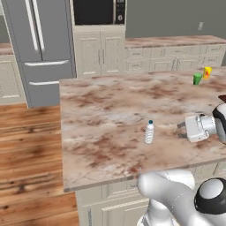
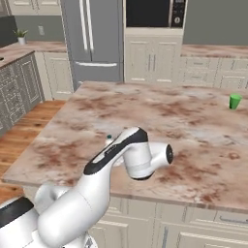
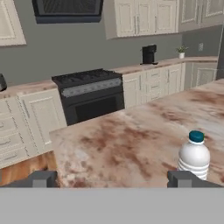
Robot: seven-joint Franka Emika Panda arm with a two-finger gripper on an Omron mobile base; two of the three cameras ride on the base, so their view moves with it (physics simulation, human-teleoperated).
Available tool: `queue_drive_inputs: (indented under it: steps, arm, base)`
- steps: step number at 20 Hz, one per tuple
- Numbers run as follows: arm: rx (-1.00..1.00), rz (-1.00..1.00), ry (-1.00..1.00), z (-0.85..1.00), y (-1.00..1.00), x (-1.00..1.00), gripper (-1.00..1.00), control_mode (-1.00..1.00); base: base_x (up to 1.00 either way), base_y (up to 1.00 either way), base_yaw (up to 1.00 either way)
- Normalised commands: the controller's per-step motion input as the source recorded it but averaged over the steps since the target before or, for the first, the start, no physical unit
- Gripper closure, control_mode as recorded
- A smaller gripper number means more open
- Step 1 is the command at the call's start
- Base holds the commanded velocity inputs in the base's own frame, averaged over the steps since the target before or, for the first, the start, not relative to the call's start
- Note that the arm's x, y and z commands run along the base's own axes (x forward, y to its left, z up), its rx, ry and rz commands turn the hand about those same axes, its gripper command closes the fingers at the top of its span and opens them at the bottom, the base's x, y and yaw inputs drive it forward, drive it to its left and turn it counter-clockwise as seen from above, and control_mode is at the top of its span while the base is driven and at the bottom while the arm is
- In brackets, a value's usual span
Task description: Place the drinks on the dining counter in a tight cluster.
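Marbled bench (image 1: 101, 110) is stretching before you; right of centre, a clear water bottle (image 1: 149, 132) is standing upright near its front edge. Rightward, your tool (image 1: 181, 129) is hovering released, jaws spread, just beside the bottle, not touching.

The clear ribbed water bottle (image 1: 149, 132) with its teal cap stands upright on the dining counter (image 1: 101, 110), a broad brown-and-cream marbled slab over cream cabinets. It stands alone toward the near edge, bare stone all around it.
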Motion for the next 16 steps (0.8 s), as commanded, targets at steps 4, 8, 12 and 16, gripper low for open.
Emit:
queue_drive_inputs:
  steps: [4, 8, 12, 16]
  arm:
    - [0.0, 0.0, 0.0, 0.0, 0.0, 0.0, -1.0, 1.0]
    - [0.0, 0.0, 0.0, 0.0, 0.0, 0.0, -1.0, 1.0]
    - [0.0, 0.0, 0.0, 0.0, 0.0, 0.0, -1.0, 1.0]
    - [0.0, 0.0, 0.0, 0.0, 0.0, 0.0, -1.0, 1.0]
  base:
    - [-0.66, 0.16, 0.32]
    - [-0.28, 0.28, 0.8]
    - [-0.1, 0.22, 0.99]
    - [-0.1, 0.23, 0.98]
